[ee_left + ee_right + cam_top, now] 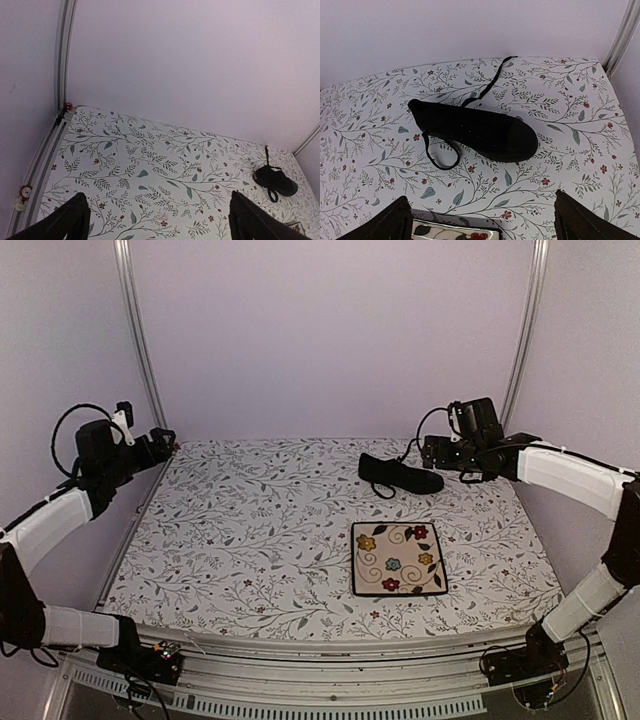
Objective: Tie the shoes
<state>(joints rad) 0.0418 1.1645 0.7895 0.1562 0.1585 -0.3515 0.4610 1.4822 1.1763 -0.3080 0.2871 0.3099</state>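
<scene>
A single black low-top shoe (398, 474) sits upright on the floral tablecloth at the back right, toe toward the right. In the right wrist view the shoe (480, 131) shows one lace trailing toward the back wall and another looping forward onto the cloth. My right gripper (428, 452) hangs open just right of the shoe's toe, above the cloth, holding nothing; its fingers (392, 222) frame the bottom of that view. My left gripper (168, 446) is open at the back left corner, far from the shoe (274, 180).
A square floral plate (397, 558) with a dark rim lies in front of the shoe, right of centre; its edge (455, 235) shows at the bottom of the right wrist view. Metal frame posts (140, 340) stand at the back corners. White walls enclose the table.
</scene>
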